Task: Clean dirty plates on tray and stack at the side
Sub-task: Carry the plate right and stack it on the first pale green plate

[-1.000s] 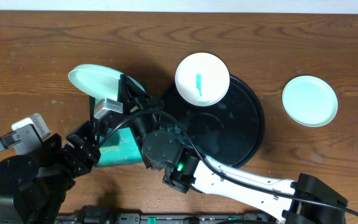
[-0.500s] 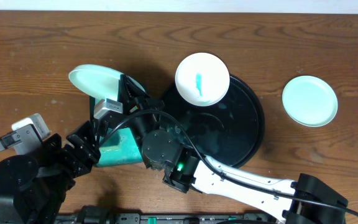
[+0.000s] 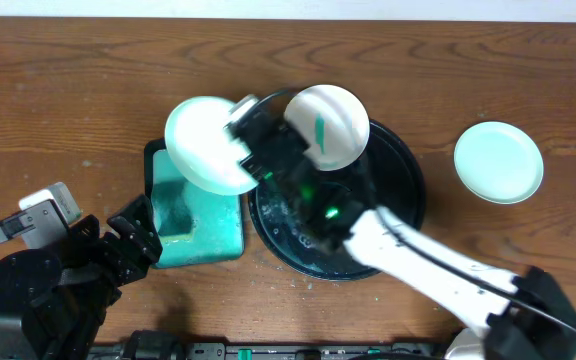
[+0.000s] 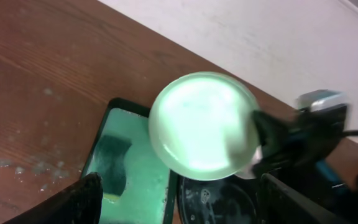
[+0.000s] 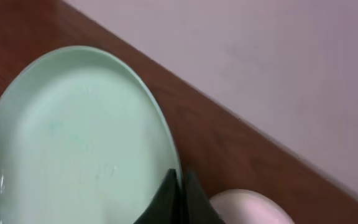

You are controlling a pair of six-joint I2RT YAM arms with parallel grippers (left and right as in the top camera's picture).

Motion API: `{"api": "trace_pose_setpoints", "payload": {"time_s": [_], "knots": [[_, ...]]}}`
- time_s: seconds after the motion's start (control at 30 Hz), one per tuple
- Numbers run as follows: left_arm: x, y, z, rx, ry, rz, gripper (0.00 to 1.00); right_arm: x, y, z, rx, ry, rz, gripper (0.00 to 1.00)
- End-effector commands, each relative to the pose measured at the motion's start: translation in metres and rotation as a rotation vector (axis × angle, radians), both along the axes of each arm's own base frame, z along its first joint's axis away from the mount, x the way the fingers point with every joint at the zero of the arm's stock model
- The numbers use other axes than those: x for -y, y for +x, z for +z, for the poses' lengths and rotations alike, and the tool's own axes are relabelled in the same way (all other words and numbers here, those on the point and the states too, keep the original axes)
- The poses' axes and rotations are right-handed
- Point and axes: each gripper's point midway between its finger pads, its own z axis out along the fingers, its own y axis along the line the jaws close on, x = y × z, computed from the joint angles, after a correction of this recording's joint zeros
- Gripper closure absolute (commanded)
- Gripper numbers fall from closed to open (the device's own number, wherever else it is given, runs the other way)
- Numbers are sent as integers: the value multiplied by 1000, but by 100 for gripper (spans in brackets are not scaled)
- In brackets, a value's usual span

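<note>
My right gripper [image 3: 249,141] is shut on the rim of a pale-mint plate [image 3: 204,145] and holds it in the air above the teal sponge tray [image 3: 196,232]. In the right wrist view the fingers [image 5: 179,190] pinch the plate's edge [image 5: 73,137]. The left wrist view shows the same plate [image 4: 201,121], clean-faced. A second plate with a teal smear [image 3: 326,125] rests on the far-left rim of the black tray [image 3: 393,215]. A third, clean plate [image 3: 498,162] lies on the table at the right. My left gripper [image 4: 179,199] is open and empty near the sponge tray.
A dark sponge [image 4: 114,171] lies in the teal sponge tray [image 4: 138,186], left of the black tray [image 4: 229,199]. The left arm's base [image 3: 38,285] fills the front left corner. Bare wooden table [image 3: 68,90] lies to the back and left.
The right arm has swung down and to the right, carrying the plate from the sponge tray's far-left corner to above its right side. The left arm has not moved.
</note>
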Motion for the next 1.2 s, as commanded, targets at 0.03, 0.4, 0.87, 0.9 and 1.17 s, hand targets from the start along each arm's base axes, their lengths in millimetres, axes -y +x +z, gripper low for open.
{"api": "trace_pose_setpoints", "payload": {"time_s": [0.03, 0.4, 0.87, 0.9, 1.17], "knots": [[-1, 0, 3, 9, 6, 2, 21, 77, 28, 45, -174, 388, -134, 99], [-1, 0, 3, 9, 6, 2, 21, 422, 22, -60, -595, 654, -1093, 99], [-1, 0, 3, 8, 6, 2, 21, 522, -42, -195, -955, 631, -1498, 83], [-1, 0, 3, 9, 6, 2, 21, 520, -38, -196, -956, 641, -1485, 59], [-1, 0, 3, 8, 6, 2, 20, 399, 43, -101, -782, 699, -655, 43]]}}
